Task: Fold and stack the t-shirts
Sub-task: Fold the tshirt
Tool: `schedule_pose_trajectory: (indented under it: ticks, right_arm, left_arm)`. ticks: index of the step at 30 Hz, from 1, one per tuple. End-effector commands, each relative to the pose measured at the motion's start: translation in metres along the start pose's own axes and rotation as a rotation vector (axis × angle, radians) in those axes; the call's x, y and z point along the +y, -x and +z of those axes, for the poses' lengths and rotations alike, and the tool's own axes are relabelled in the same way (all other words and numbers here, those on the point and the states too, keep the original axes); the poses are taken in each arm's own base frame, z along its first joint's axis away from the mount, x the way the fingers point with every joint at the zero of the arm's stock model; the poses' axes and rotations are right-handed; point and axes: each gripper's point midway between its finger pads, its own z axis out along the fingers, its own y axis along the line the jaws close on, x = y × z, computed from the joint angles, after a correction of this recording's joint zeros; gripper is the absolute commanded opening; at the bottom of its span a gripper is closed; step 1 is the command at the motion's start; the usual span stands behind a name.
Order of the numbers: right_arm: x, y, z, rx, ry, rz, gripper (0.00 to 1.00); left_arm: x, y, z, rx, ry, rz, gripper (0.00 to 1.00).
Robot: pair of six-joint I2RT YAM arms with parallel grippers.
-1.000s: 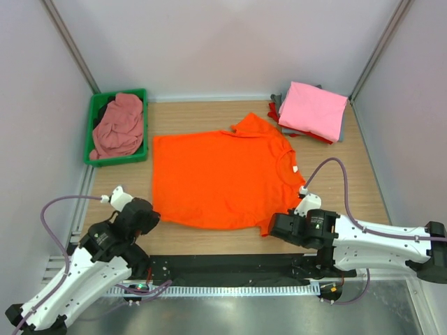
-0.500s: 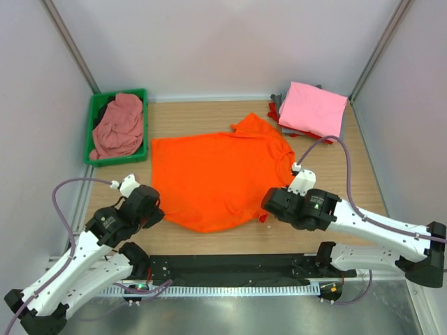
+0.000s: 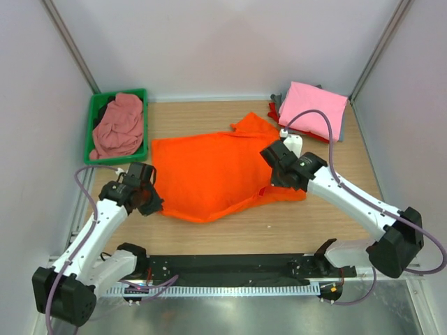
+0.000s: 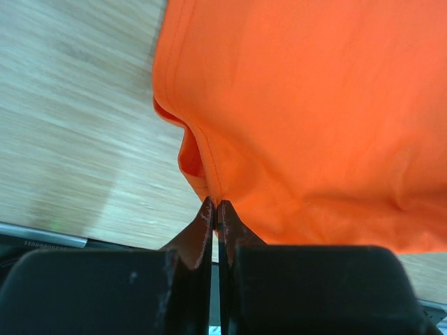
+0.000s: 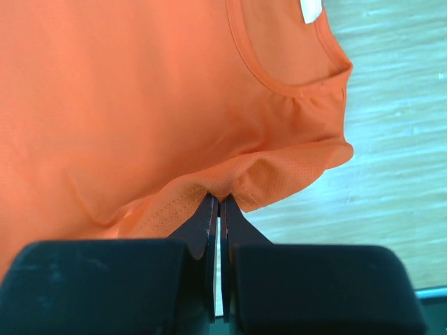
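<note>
- Nearest of all, a black rail (image 3: 230, 269) runs along the near edge of the wooden table (image 3: 230, 234), with both arm bases on it.
- Just beyond, on the left, the left gripper (image 3: 152, 204) has its fingers pressed together on the near left hem of the orange t-shirt (image 3: 209, 174).
- Seen from the left wrist, the left gripper (image 4: 215, 206) pinches the stitched hem of the orange t-shirt (image 4: 314, 105) between dark fingertips. A small pucker of cloth is bunched right above them, and bare table (image 4: 70, 105) lies to the left.
- A little farther, on the right, the right gripper (image 3: 271, 180) is clamped on the same shirt's near edge at the collar end.
- From the right wrist, the right gripper (image 5: 218, 202) nips a folded edge of the orange t-shirt (image 5: 140, 91). The mesh underside of the cloth shows just beside the tips. The neck opening (image 5: 286, 49) and a white label (image 5: 309, 8) lie beyond, with table (image 5: 391, 139) to the right.
- Between the two grips, the shirt's near edge sags toward the rail in a shallow curve. Its body is spread over the middle of the table, and one sleeve (image 3: 250, 125) points to the far side.
- At the far left stands a green bin (image 3: 119, 93), right beside the orange shirt. It holds a crumpled dusty-pink shirt (image 3: 119, 129) lying over something dark (image 3: 103, 112).
- At the far right corner sits a folded stack with a pink shirt (image 3: 314, 108) on top. A grey shirt (image 3: 278, 101) and a red shirt (image 3: 274, 112) poke out from under it.
</note>
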Motion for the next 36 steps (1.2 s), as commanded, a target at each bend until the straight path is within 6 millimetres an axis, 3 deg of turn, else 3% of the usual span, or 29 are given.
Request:
schedule_pose_trajectory:
  ticks: [1,15,23,28,36]
  right_arm:
    - [0.012,0.022,0.005,-0.019,0.062,-0.051,0.01]
    - [0.015,0.045,0.050,0.023,0.044,-0.085,0.01]
    - [0.017,0.051,0.074,0.048,0.004,-0.114,0.01]
    - [0.006,0.060,0.080,0.026,-0.073,-0.121,0.01]
    - [0.007,0.074,0.086,0.007,-0.108,-0.149,0.01]
  left_arm:
    - [-0.012,0.029,-0.010,-0.079,-0.031,0.045,0.00]
    - [0.007,0.051,0.027,0.043,0.059,-0.003,0.00]
    - [0.006,0.053,0.051,0.115,0.060,-0.001,0.00]
    - [0.003,0.061,0.059,0.132,0.062,0.015,0.00]
    - [-0.002,0.077,0.066,0.147,0.074,0.027,0.00]
